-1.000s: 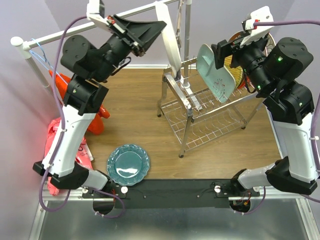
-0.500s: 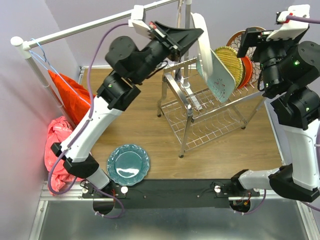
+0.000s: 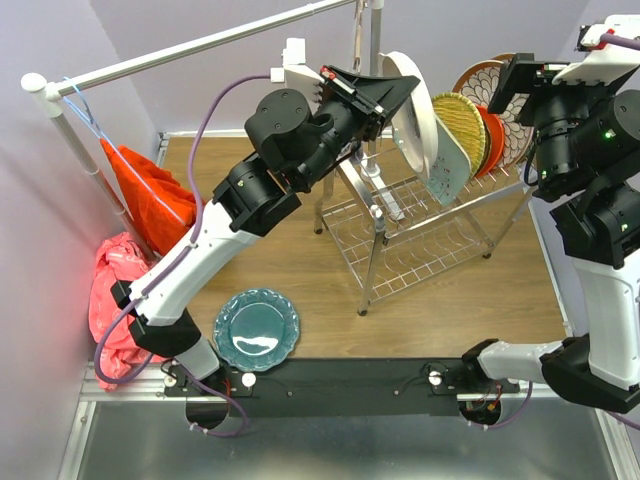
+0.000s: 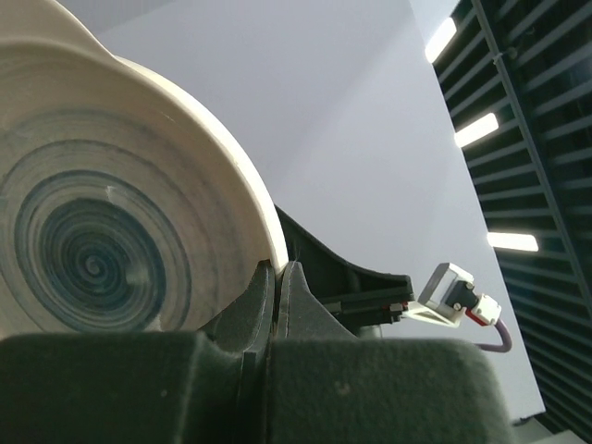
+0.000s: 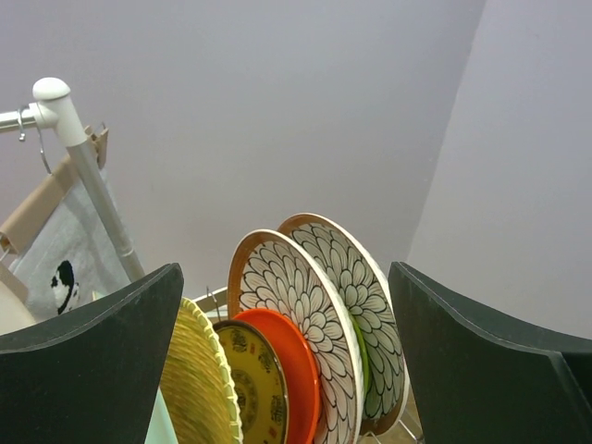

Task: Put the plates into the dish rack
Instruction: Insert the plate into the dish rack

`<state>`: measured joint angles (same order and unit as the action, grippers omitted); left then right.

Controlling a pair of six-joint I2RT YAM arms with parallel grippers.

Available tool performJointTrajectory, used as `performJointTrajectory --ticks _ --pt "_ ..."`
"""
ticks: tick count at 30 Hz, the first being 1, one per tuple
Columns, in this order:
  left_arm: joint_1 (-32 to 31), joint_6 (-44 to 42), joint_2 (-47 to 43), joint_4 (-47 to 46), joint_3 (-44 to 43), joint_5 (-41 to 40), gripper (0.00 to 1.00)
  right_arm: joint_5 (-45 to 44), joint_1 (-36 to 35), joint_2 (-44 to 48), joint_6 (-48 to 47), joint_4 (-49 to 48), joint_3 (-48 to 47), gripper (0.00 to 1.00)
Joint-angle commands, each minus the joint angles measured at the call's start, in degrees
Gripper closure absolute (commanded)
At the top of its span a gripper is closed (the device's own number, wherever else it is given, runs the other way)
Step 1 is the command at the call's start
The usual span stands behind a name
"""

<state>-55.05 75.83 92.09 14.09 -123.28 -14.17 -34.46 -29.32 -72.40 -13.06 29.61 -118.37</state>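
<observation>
The left gripper point(image 3: 398, 97) is clamped tight on the rim of the round white plate with the grey swirl point(image 3: 408, 112), holding it on edge over the upper tier of the shiny wire dish rack point(image 3: 430, 250), near the yellow woven plate point(image 3: 458, 125), while the right gripper point(image 5: 285, 273) gapes wide, holding nothing.

Tally by kind. Floral plates point(image 5: 301, 291): two. One each: orange plate point(image 5: 296, 370), yellow woven plate point(image 5: 199, 384), dark-yellow patterned plate point(image 5: 252, 388), lime green plate point(image 5: 359, 353), pale speckled plate point(image 3: 447, 170), swirl plate point(image 4: 92, 259), teal plate point(image 3: 256, 329). Dish rack point(image 3: 400, 265): one. Clothes rail point(image 3: 200, 45): one.
</observation>
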Motion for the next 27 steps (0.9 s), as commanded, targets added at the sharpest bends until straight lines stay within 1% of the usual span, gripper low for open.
performJointTrajectory --ticks 1,10,14,27 --pt "-1.64 0.19 -1.31 -6.09 -1.87 -8.23 1.0 -1.58 0.76 1.03 1.19 -1.39 0.77 0.0" --pt "-2.78 1.34 2.29 -6.0 -3.28 -10.96 1.0 -1.31 1.28 1.56 1.37 -1.39 1.47 0.0" --pt "-3.31 1.34 4.41 -4.33 -6.7 -11.75 1.0 -1.05 1.37 2.0 1.37 -1.39 2.17 0.0" --pt "-3.84 3.09 4.94 0.33 -5.83 -15.53 1.0 -0.52 1.55 1.74 1.9 -1.39 1.74 0.0"
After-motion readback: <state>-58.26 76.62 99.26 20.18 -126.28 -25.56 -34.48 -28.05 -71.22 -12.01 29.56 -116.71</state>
